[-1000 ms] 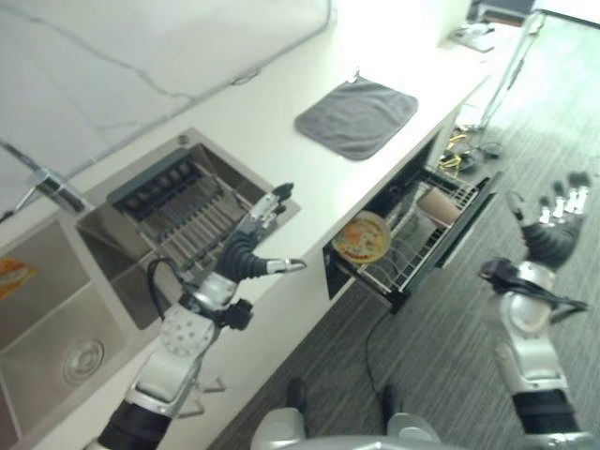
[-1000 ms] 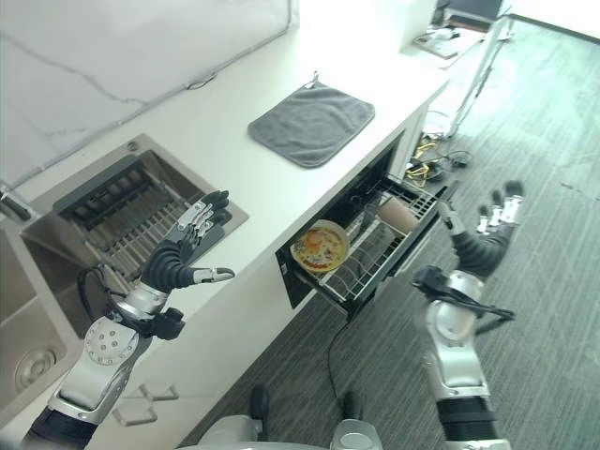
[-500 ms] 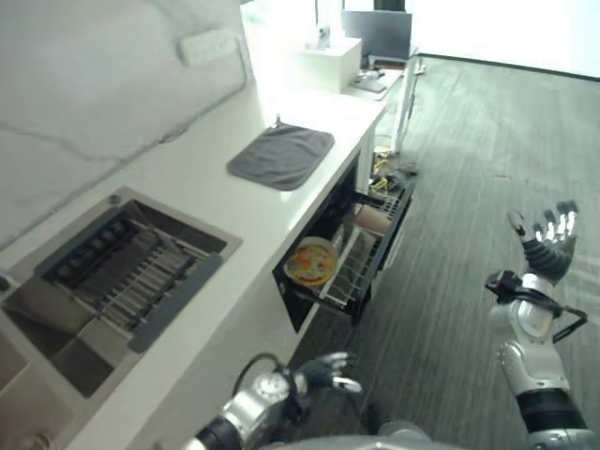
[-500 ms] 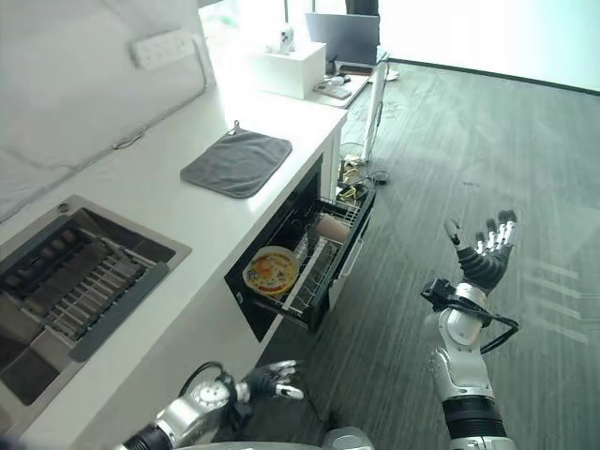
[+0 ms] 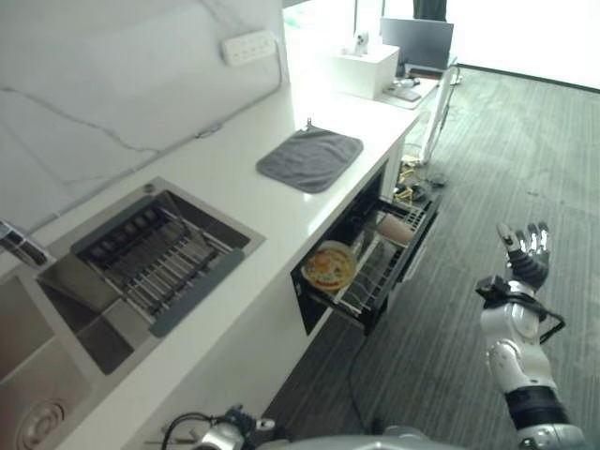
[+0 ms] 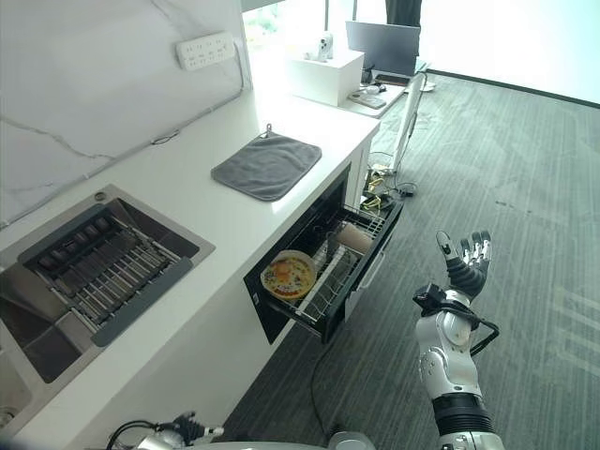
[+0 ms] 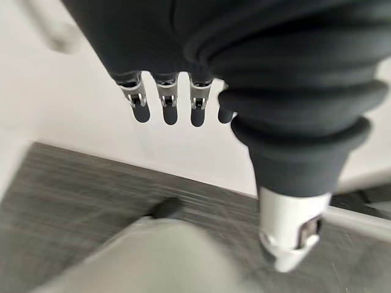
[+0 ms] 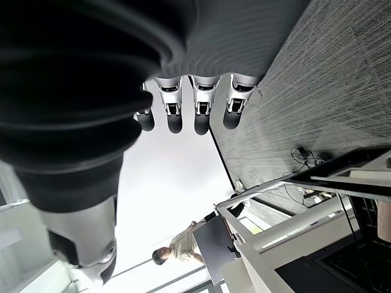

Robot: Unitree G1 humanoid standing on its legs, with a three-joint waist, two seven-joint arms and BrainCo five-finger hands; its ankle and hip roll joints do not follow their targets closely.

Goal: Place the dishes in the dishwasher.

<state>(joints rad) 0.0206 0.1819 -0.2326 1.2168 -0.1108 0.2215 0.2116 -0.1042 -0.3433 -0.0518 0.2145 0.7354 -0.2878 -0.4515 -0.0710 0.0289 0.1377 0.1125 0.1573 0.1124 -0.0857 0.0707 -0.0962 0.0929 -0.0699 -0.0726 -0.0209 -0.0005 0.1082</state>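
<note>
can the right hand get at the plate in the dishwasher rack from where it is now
Probably yes, though not without moving in. The right hand is raised over the floor, open and empty, well apart from the plate. The rack is pulled out and nothing stands between them.

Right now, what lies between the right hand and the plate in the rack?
Bare grey floor, then the pulled-out rack's wire front edge, as the right eye view shows. The right hand hangs open, apart from the plate.

Bright daylight from far windows, glare washing countertop [image 6: 234,202] end; left wrist view motion-blurred.
</note>
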